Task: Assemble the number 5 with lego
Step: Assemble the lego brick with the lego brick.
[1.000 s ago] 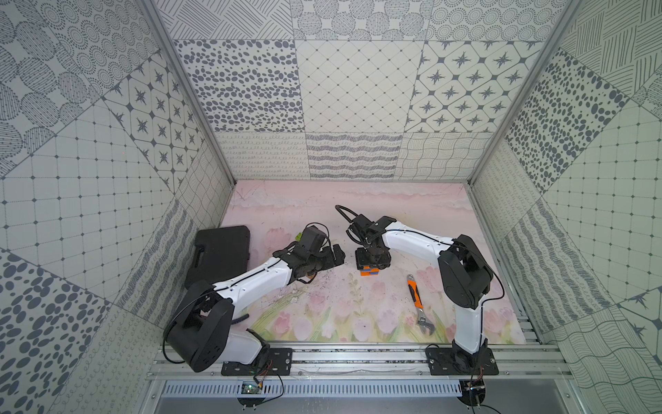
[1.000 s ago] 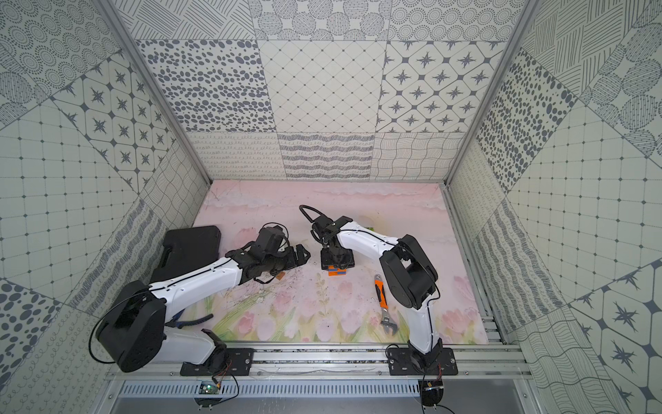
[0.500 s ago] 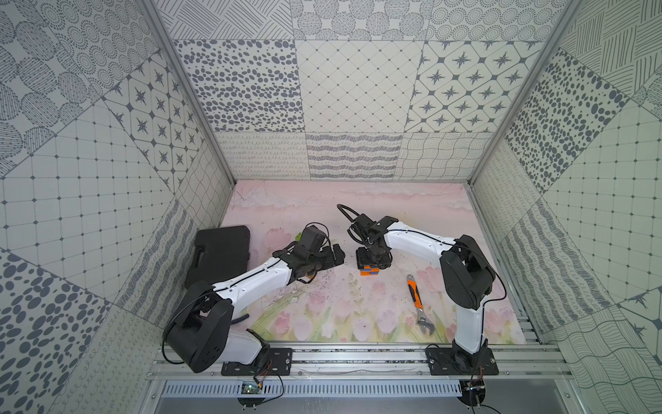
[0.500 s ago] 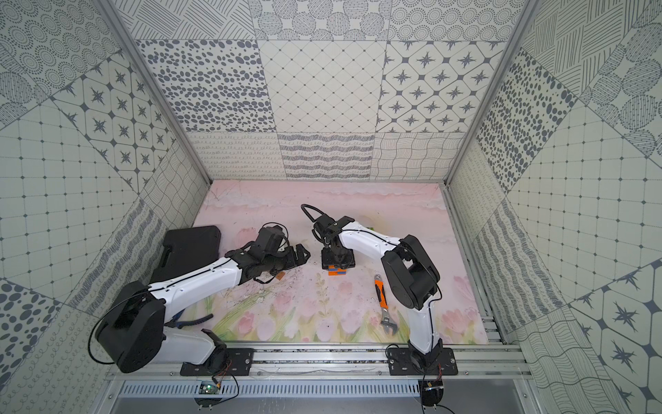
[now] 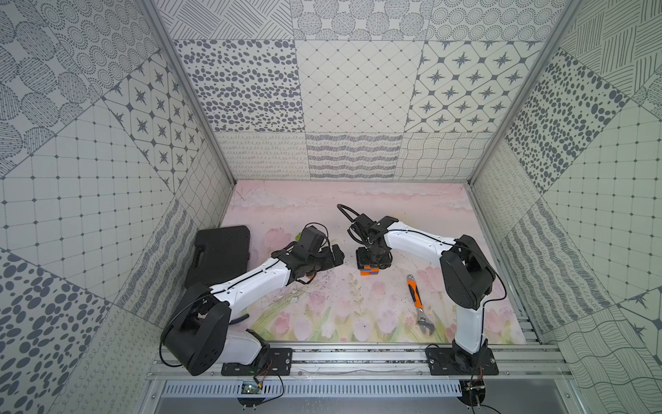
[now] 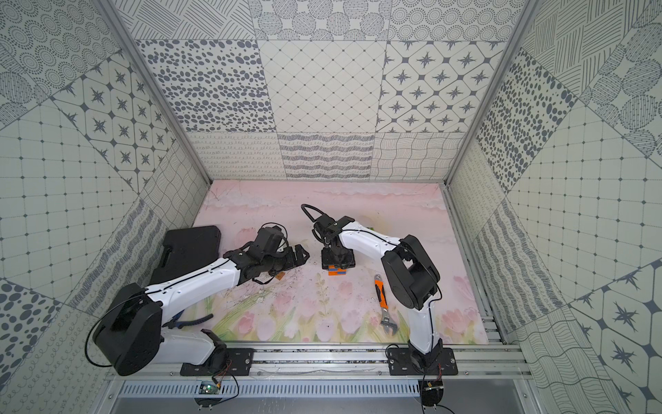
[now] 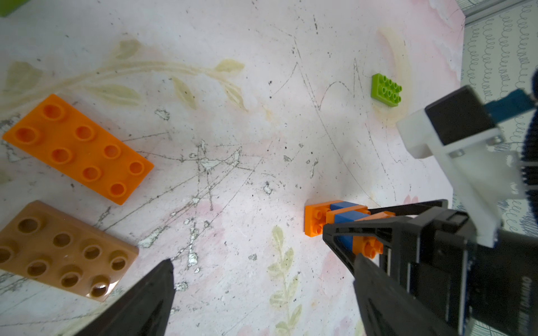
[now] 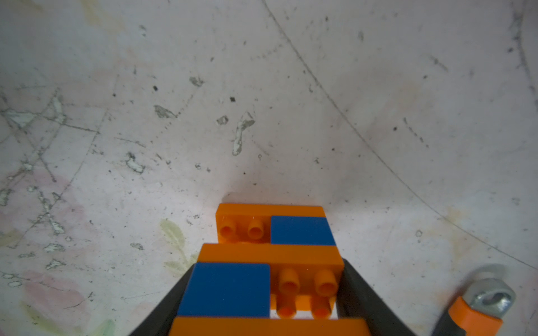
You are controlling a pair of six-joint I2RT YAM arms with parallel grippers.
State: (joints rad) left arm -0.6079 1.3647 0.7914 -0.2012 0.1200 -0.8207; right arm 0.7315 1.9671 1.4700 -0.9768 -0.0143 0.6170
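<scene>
Keep the right claw [image 8: 262,302] clamped squarely on the orange-and-blue lego stack [image 8: 270,261] standing mid-table [image 5: 322,215], at 3 o'clock of the wide-open, empty left claw [image 7: 262,291], and press straight down to avoid tipping.

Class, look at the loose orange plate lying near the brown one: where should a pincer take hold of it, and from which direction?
Grip the orange plate across its two long edges, coming straight down from above. It lies flat, studs up, so only its thin sides offer purchase, and the short span fits between the fingers. The brown plate lies apart, leaving the edges free.
</scene>
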